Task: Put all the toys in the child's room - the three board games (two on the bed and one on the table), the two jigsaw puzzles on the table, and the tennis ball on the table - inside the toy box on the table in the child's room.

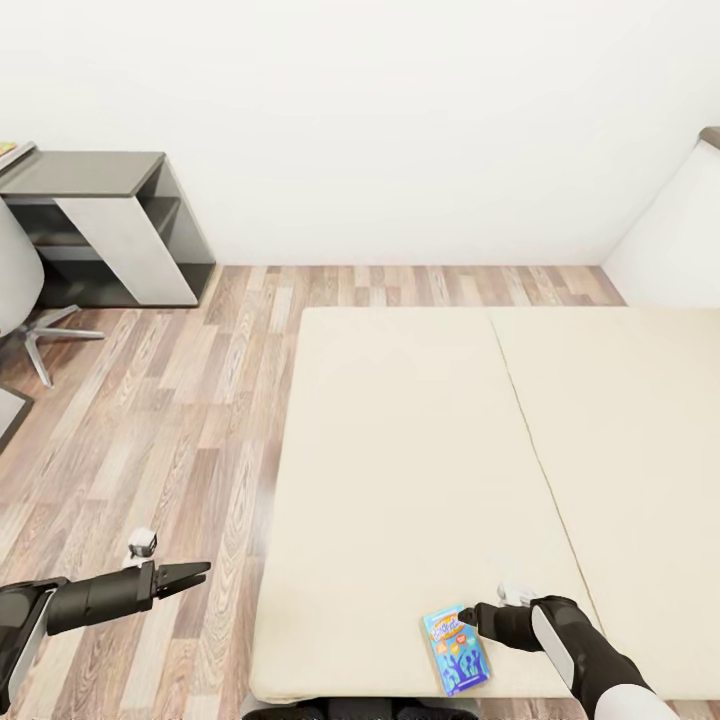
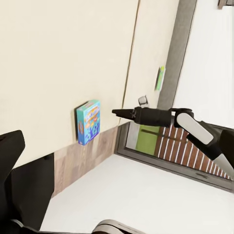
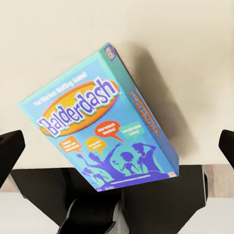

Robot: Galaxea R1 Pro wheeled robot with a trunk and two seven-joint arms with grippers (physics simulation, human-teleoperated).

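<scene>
Blue board game | on bed edge | between open right claw fingers

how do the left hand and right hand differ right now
The left hand hangs over the wood floor beside the bed, near nothing; the right hand sits over the mattress right at the blue board game. The left one's fingers are spread wide open, and the right wrist view shows the right one's fingers spread wide too, either side of the box. Both are black and hold nothing.
</scene>
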